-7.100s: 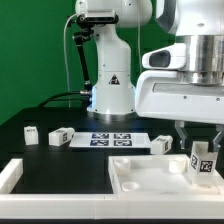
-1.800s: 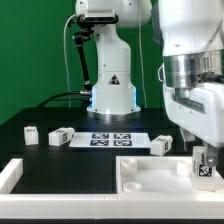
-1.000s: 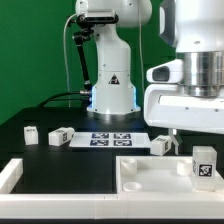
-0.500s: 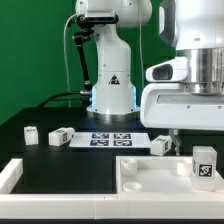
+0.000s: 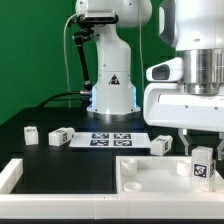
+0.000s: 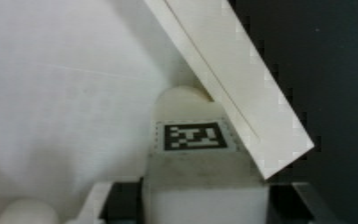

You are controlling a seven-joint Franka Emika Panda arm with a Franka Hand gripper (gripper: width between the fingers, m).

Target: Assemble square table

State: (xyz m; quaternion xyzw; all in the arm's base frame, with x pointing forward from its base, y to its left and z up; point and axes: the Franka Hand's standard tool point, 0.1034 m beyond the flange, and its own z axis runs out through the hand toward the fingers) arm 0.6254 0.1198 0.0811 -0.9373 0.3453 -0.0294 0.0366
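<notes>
The white square tabletop slab (image 5: 150, 172) lies flat at the front of the exterior view's right. One white leg (image 5: 203, 168) with a tag stands upright on its right corner. My gripper (image 5: 201, 150) is straight above it, fingers down along both sides of the leg's top. In the wrist view the tagged leg (image 6: 197, 140) fills the space between my two dark fingers (image 6: 126, 202) with no gap showing, on the white slab (image 6: 60, 90). Three more tagged legs lie on the black table: two at the left (image 5: 31, 133) (image 5: 60, 136), one behind the slab (image 5: 162, 144).
The marker board (image 5: 110, 139) lies flat between the loose legs, in front of the robot's base (image 5: 112, 95). A white rail frame (image 5: 14, 176) edges the table's front left. In the wrist view the slab's edge (image 6: 238, 90) runs diagonally, with black table beyond.
My gripper held the upright leg, turned, let go and rose above it. Since half a second ago it has come back down and its fingers have closed in around the leg's top.
</notes>
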